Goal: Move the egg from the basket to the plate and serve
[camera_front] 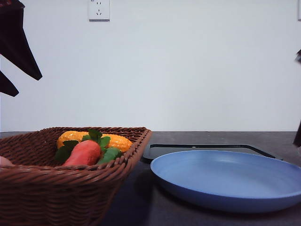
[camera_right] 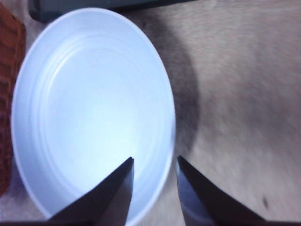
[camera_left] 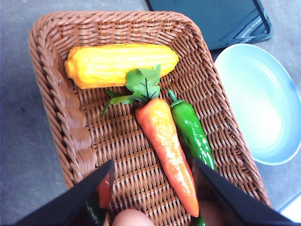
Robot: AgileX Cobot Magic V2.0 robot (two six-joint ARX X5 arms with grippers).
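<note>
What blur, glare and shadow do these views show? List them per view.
Front view: the near basket wall is soft and dim, and the plate casts a dark shadow beneath its rim. Left wrist view: sharp, with glossy highlights on the carrot and green pepper; the egg is cut off at the edge. Right wrist view: the table is motion-blurred and the plate's centre is washed out.

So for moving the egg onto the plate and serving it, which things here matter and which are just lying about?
Part of the job:
- egg, in the basket
- basket
- plate, empty
- left pincer, open above the egg
- right pincer, open over the plate

Lying about:
- corn
- carrot
- green pepper
- black tray
- wall socket
</note>
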